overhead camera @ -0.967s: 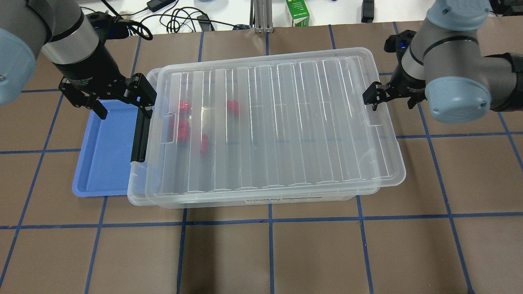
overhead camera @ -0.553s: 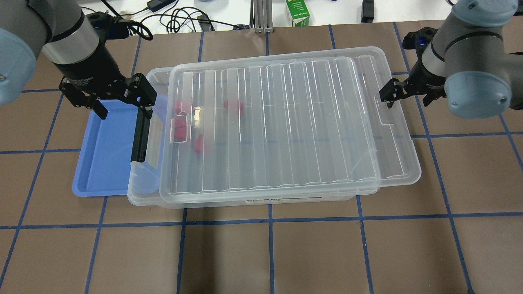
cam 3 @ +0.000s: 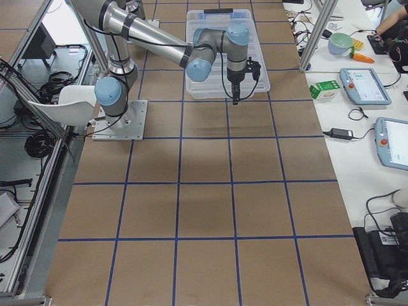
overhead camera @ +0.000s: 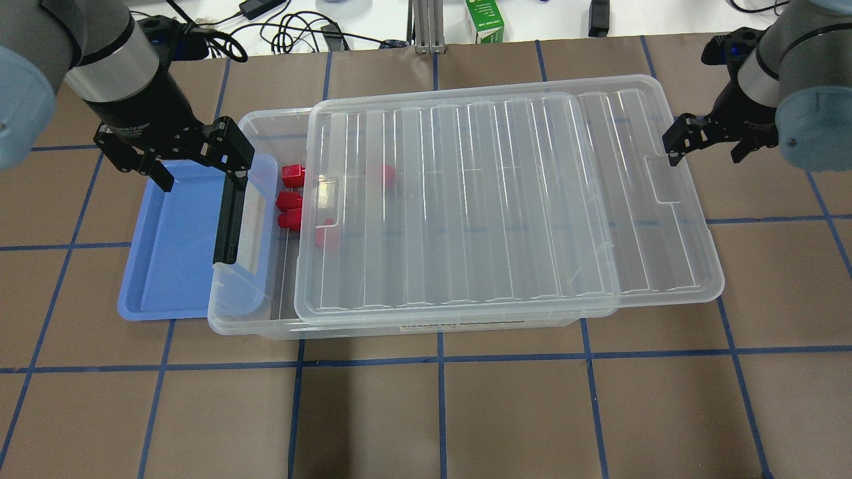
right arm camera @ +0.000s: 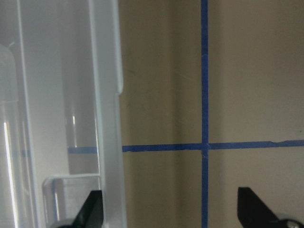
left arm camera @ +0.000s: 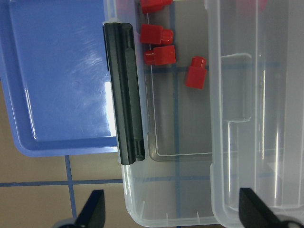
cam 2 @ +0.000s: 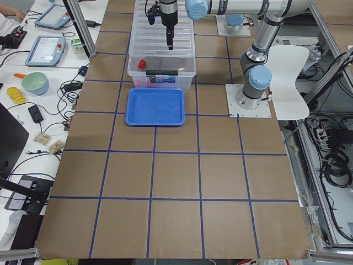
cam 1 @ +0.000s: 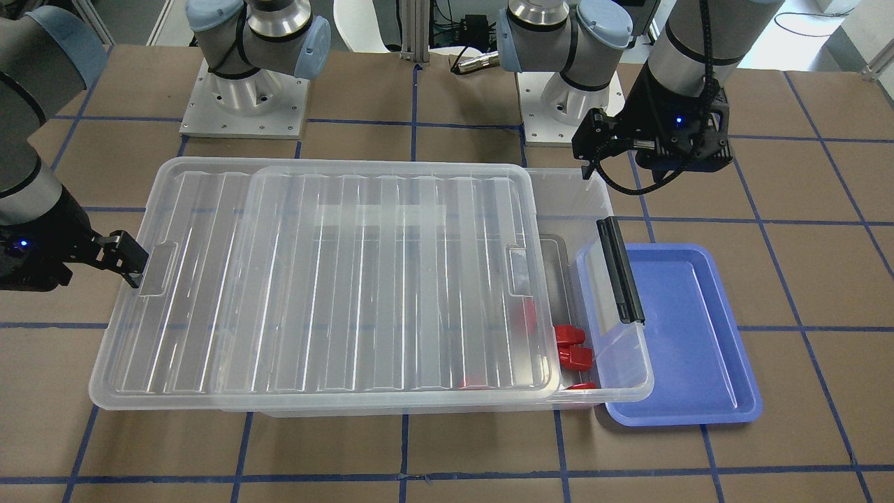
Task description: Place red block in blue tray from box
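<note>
left gripper hangs wide open, nothing held. its wrist camera catches four red blocks ahead of the jaws, the nearest red block bare in the box, with the blue tray outside one finger. overhead adds a fifth, blurred under the lid. right gripper spread wide too, lid rim by one finger. box label too small to read.

lid slid further right, red blocks uncovered
</note>
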`<state>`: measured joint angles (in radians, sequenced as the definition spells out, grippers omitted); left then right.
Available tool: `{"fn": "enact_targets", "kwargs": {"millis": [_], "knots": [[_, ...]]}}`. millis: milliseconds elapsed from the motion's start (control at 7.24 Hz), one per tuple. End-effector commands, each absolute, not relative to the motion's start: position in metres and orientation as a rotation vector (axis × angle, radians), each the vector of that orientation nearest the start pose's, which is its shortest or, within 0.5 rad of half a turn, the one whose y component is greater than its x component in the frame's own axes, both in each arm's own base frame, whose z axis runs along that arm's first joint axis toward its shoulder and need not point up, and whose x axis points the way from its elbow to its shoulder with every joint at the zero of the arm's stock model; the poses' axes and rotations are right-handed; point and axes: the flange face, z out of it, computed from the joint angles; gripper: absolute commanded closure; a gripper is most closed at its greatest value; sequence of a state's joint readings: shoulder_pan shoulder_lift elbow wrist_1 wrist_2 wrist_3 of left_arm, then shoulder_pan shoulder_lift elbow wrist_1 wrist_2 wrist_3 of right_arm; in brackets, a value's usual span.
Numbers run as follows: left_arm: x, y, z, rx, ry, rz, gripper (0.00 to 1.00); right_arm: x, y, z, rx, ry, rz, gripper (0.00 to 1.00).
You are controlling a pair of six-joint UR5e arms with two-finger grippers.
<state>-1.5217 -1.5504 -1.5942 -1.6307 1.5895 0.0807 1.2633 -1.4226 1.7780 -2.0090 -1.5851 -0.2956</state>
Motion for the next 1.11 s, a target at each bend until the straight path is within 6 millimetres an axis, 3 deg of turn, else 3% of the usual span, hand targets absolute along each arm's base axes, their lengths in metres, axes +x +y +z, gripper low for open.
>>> {"fn": "enact_targets", "kwargs": {"millis": [0,553,967], "knots": [[-0.106,-0.486,0.473,0.036,3.141,0.128,0.0,-0.057,-0.551,0.355,0.001,3.18,-0.107,0.0],[-0.108,-0.507,0.435,-0.044,3.173,0.2,0.0,-0.109,-0.544,0.358,-0.114,3.182,-0.115,0.0],[-0.114,-0.526,0.399,-0.088,3.172,0.157,0.0,-0.122,-0.544,0.361,-0.122,3.184,-0.126,0.0]]}}
